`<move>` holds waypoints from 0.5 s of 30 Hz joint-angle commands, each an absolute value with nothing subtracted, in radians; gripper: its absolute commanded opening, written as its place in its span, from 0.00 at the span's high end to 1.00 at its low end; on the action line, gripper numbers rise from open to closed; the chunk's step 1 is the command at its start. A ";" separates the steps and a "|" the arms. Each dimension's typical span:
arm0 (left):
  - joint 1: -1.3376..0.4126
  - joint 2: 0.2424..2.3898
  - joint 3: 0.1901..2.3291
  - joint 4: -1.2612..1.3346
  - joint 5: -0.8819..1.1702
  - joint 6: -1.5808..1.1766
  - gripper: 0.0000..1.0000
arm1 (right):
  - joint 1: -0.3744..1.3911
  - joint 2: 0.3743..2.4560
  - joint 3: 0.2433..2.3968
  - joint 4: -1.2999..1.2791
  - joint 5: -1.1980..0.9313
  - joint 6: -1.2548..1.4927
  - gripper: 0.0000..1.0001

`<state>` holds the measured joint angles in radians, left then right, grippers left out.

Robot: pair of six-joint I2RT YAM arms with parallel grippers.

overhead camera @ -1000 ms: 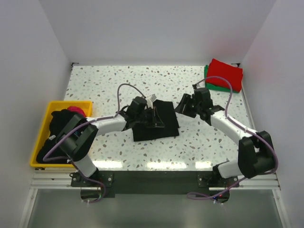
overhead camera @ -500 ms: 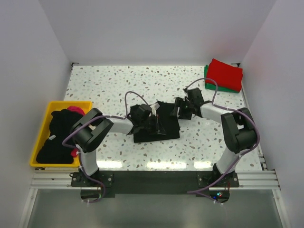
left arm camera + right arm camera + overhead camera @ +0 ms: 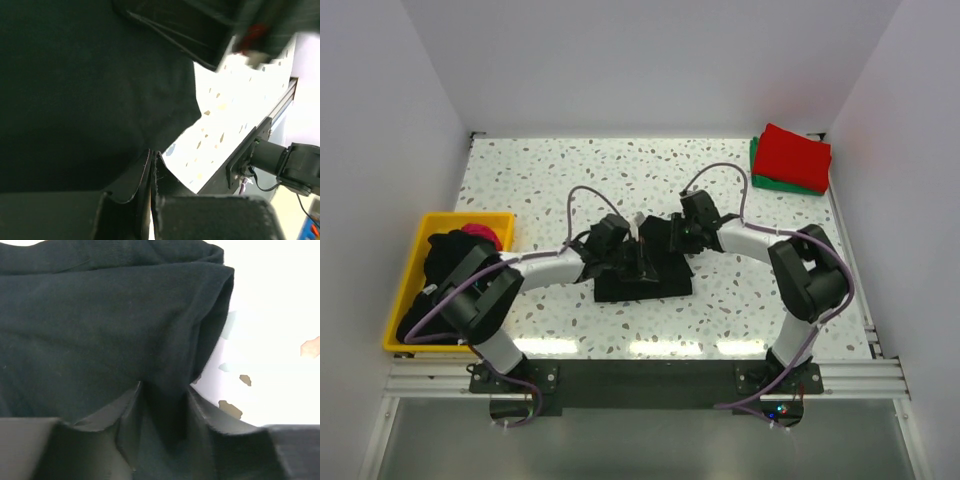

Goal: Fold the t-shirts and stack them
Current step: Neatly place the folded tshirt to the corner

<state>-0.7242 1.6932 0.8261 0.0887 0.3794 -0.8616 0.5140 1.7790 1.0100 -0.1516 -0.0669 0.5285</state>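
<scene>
A black t-shirt (image 3: 650,280) lies folded in the middle of the table. My left gripper (image 3: 640,262) rests on its middle from the left; in the left wrist view the gripper (image 3: 151,154) is shut on an edge of the black cloth (image 3: 90,90). My right gripper (image 3: 682,232) is at the shirt's far right corner; in the right wrist view it (image 3: 165,390) is closing on a thick fold of the black shirt (image 3: 100,315). A folded red t-shirt (image 3: 795,155) lies on a green one (image 3: 760,181) at the back right.
A yellow bin (image 3: 408,275) at the left edge holds black cloth (image 3: 440,285) and a pink shirt (image 3: 480,233). White walls close in the speckled table (image 3: 540,180) on three sides. The arm bases stand at the near edge.
My right gripper has moved left from beside the shirt onto its far right corner and is closing on the cloth. The left gripper stayed on the shirt, shifting slightly.
</scene>
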 commanded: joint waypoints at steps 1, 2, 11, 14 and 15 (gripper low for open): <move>-0.684 1.556 0.854 0.003 0.321 -0.804 0.94 | 0.535 1.827 1.037 -0.248 0.012 0.538 0.63; -0.655 1.499 0.853 -0.047 0.318 -0.798 0.94 | 0.543 1.827 1.049 -0.256 0.034 0.537 0.67; -0.493 1.188 0.847 -0.279 0.239 -0.681 0.90 | 0.558 1.795 1.069 -0.318 0.139 0.506 1.00; -0.476 1.132 0.838 -0.330 0.218 -0.649 0.90 | 0.560 1.779 1.081 -0.327 0.161 0.503 1.00; -0.474 1.120 0.831 -0.336 0.218 -0.644 0.90 | 0.558 1.779 1.086 -0.339 0.164 0.502 1.00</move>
<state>-0.4850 1.1568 0.8272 -0.2462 0.2485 -0.7101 0.5617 1.7985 1.0664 -0.2504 0.0734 0.5293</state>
